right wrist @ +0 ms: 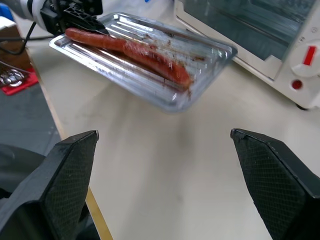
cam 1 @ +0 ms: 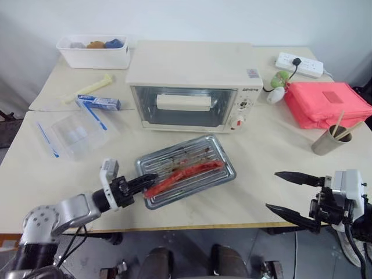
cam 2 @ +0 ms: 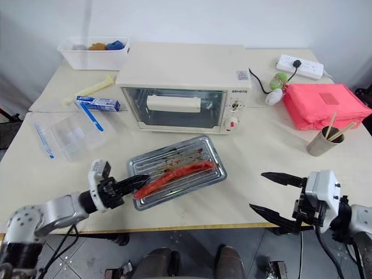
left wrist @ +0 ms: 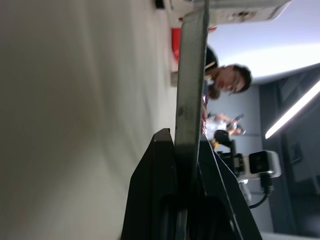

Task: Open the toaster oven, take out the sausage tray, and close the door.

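The left gripper [cam 1: 146, 180] had its jaws clamped on the sausage tray [cam 1: 186, 168] rim. The right gripper [cam 1: 289, 195] stood well apart, jaws wide, empty

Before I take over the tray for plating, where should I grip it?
Take the sausage tray by its free raised rim on the short end nearest the toaster oven, from the side; the left gripper holds the opposite end, and the sausages lie along the middle.

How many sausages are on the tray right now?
2 as far as I can tell: sausages lying end to end along the sausage tray, in front of the toaster oven.
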Controlling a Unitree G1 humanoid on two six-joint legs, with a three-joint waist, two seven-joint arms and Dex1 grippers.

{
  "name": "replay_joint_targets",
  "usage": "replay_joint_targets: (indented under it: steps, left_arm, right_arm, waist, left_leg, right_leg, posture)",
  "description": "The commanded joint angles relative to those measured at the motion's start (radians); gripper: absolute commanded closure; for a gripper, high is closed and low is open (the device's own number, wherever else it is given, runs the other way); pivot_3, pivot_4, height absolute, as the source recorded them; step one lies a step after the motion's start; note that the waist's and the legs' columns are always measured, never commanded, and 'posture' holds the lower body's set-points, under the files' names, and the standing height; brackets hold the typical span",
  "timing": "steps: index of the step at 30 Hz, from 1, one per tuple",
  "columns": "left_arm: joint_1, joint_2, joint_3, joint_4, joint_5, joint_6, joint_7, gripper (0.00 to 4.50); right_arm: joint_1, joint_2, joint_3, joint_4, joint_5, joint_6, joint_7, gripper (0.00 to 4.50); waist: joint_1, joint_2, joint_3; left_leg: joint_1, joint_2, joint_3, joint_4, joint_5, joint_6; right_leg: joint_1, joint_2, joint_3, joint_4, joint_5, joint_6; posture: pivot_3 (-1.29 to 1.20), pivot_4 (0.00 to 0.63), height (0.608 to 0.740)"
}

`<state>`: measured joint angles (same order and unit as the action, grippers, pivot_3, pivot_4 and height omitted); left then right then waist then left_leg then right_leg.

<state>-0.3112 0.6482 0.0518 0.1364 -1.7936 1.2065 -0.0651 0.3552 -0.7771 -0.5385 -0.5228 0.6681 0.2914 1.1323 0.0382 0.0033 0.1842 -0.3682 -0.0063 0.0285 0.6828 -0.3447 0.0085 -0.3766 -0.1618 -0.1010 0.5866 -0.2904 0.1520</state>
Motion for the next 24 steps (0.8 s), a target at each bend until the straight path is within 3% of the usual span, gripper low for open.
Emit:
replay_joint_targets:
  steps: [1,6,13,18,22,24]
  left_arm:
    - [-0.126,-0.051,-0.070,0.089,0.157,0.051,-0.052,4.50]
    - [-0.170,-0.103,-0.047,0.118,0.268,0.084,-0.093,4.50]
    - [-0.162,-0.130,0.015,0.061,0.374,0.102,-0.118,2.40]
    - [-0.149,-0.095,0.059,0.001,0.444,0.093,-0.143,1.03]
    - [-0.127,0.011,0.074,-0.089,0.533,0.060,-0.261,0.01]
    - [-0.104,0.117,0.048,-0.141,0.556,0.106,-0.376,0.01]
  right_arm:
    - [0.039,0.017,-0.063,-0.058,0.003,-0.023,-0.028,0.07]
    - [0.079,0.039,-0.067,-0.102,0.004,-0.023,-0.067,0.07]
    - [0.096,0.042,-0.056,-0.118,0.002,-0.023,-0.089,0.00]
    - [0.083,0.032,-0.038,-0.104,-0.004,-0.025,-0.084,0.00]
    - [0.074,0.019,-0.027,-0.093,-0.005,-0.020,-0.072,0.00]
    - [0.072,0.014,-0.029,-0.084,-0.003,-0.018,-0.060,0.00]
  waist:
    - [0.007,0.000,0.000]
    - [0.016,0.003,-0.002]
    - [0.013,0.002,-0.001]
    - [0.012,0.002,-0.001]
    - [0.003,0.001,-0.001]
    - [-0.007,0.001,-0.001]
  left_leg:
    - [0.000,0.000,0.001,0.000,0.000,0.000]
    - [0.001,0.001,0.003,0.000,0.000,0.000]
    - [0.001,0.001,0.002,0.000,0.001,-0.002]
    - [0.001,0.001,0.002,-0.001,0.001,-0.002]
    - [0.002,0.002,0.002,-0.001,0.001,-0.003]
    - [0.002,0.003,0.002,-0.002,0.001,-0.003]
  right_leg:
    - [0.000,0.000,0.000,0.000,0.000,0.000]
    - [0.000,0.000,0.001,0.001,0.000,0.000]
    - [0.000,0.000,0.001,0.001,0.001,0.001]
    - [0.000,0.000,0.000,0.001,0.001,0.001]
    - [0.000,0.001,0.000,0.001,0.001,0.001]
    - [-0.001,0.001,0.000,0.001,0.001,0.001]
  posture:
    - [0.00,0.150,0.740]
    - [0.00,0.150,0.740]
    - [0.00,0.150,0.740]
    - [0.00,0.150,0.740]
    - [0.00,0.150,0.740]
    - [0.00,0.150,0.740]
